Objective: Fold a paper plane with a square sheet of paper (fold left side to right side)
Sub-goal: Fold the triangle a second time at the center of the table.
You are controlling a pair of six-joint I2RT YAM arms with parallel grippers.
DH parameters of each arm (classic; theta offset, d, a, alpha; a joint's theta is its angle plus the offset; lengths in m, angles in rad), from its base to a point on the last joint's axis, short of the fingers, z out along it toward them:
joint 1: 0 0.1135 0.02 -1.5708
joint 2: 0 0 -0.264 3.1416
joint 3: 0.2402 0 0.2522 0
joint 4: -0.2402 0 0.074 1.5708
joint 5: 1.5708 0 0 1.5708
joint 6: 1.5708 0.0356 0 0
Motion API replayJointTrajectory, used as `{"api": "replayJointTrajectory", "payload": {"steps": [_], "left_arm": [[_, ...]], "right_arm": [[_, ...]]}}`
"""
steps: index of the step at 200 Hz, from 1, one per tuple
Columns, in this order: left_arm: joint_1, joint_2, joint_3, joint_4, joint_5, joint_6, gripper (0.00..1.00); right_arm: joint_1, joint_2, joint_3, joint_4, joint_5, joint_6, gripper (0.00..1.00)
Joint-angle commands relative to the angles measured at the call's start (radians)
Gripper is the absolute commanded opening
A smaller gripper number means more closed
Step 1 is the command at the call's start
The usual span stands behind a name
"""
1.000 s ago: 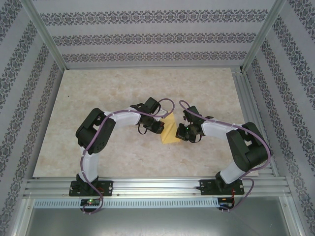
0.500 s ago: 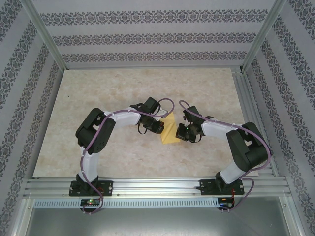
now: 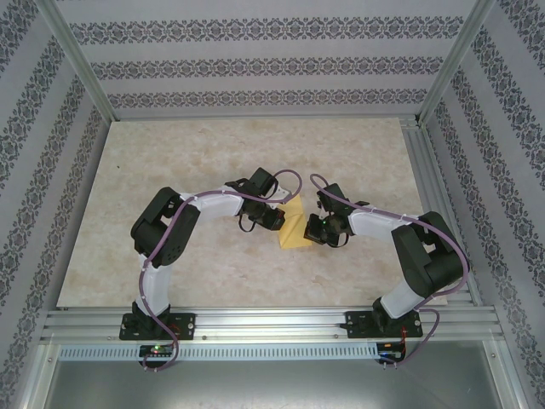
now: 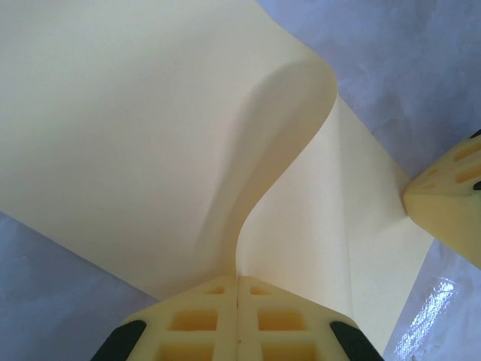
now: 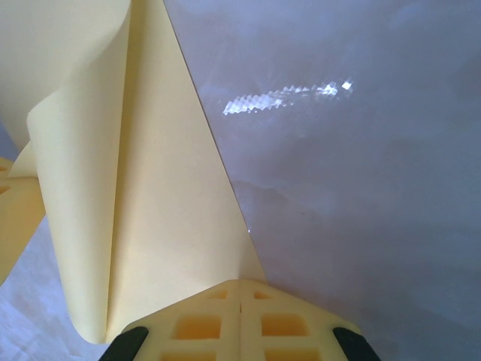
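Note:
The square sheet of paper [image 3: 295, 228] is pale yellow-orange and lies between my two grippers at the table's centre. In the left wrist view one flap of the paper [image 4: 150, 135] is lifted and curls in an S. Its edge runs into the seam of my left gripper [image 4: 238, 280], which is shut on it. My right gripper [image 5: 240, 283] is shut, its tips resting on the flat part of the paper [image 5: 165, 226] near its right edge. From above, the left gripper [image 3: 279, 221] and right gripper [image 3: 312, 228] face each other across the sheet.
The marble-patterned table [image 3: 213, 145] is bare around the sheet. Patterned walls and aluminium frame posts [image 3: 77, 64] enclose it, with a rail [image 3: 272, 322] at the near edge. A right finger [image 4: 451, 199] shows in the left wrist view.

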Motion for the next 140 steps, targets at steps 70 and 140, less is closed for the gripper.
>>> {"api": "replayJointTrajectory", "payload": {"steps": [70, 140], "left_arm": [[0.01, -0.003, 0.012, 0.013, -0.018, 0.004, 0.08], [0.01, 0.02, 0.013, 0.01, -0.019, 0.003, 0.08]], "right_arm": [[0.011, 0.027, -0.001, -0.06, 0.042, -0.01, 0.04], [0.011, 0.022, -0.001, -0.06, 0.042, -0.011, 0.06]]}}
